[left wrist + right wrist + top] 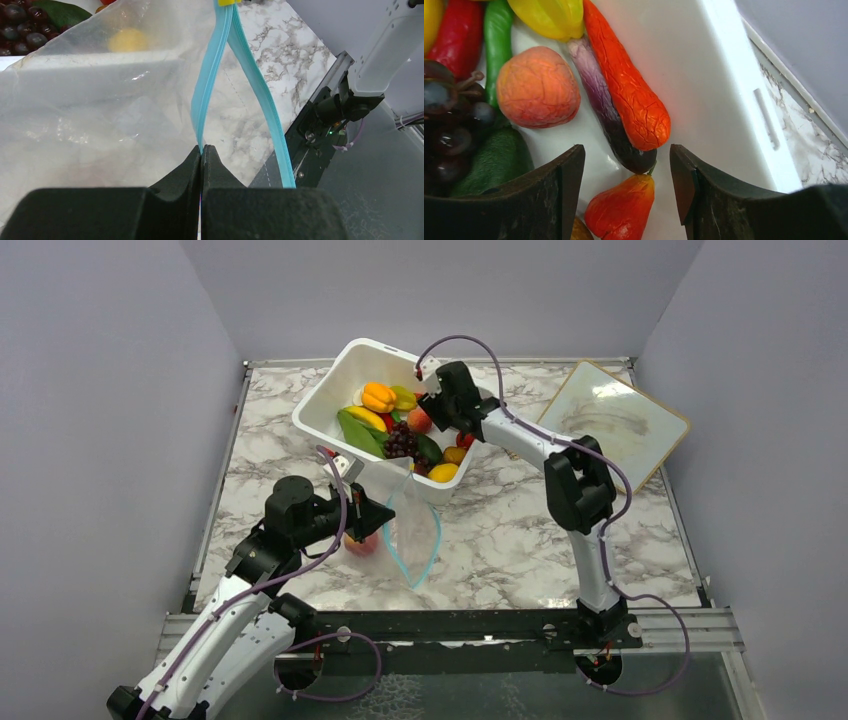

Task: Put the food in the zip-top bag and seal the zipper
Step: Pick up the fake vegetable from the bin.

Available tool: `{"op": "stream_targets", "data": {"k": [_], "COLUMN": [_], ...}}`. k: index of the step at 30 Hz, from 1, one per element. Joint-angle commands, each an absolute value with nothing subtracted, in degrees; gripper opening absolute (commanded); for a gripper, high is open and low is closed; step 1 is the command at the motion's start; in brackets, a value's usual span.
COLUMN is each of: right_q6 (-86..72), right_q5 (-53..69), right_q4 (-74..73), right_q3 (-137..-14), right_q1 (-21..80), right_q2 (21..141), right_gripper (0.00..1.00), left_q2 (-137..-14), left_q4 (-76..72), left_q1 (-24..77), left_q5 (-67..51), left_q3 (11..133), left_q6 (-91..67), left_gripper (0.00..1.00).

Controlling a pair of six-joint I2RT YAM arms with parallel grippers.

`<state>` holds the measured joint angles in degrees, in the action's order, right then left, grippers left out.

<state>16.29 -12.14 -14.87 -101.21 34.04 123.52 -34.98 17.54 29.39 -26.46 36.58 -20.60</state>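
Pinching bag (75,115) mouth, hovering over food (538,85).
Left gripper (201,159) clenched on flimsy zipper (212,75); right gripper (626,172) spread, empty; carrot (624,85) just ahead looks light, slick: pinch midbody.

The zipper (212,75) is light blue, the tub (325,390) white.

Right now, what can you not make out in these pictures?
- Top view: the reddish piece by the zip-top bag, hidden under the left gripper; in or out, unclear.
- Right wrist view: the grapes, cut by the left edge.
- Left wrist view: the bag's bottom, behind the left gripper.
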Motion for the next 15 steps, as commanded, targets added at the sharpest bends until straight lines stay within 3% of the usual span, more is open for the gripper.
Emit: {"op": "stream_targets", "data": {"k": [1,7,15], "right_q6": [19.8,21.7,23.0], "right_q5": [-16.0,-16.6,-16.0], "right_q4": [-11.8,-10.7,-7.2], "right_q3": [-103.6,-105.5,-102.9], "right_q1": [33.3,32.8,32.8], "right_q2": [127.0,131.0,129.6], "right_gripper": [0.64,0.64,0.44], "left_q2": [-34.6,-34.4,-34.9], "left_q4": [15.9,15.9,16.0], "left_q1": [29.6,29.6,29.5], "left_q5": [-28.4,-28.3,-28.0], "left_q3": [36.3,36.3,36.3], "left_q6": [-19.5,-19.5,-19.5], "left_gripper": [0.00,0.00,0.00]}}
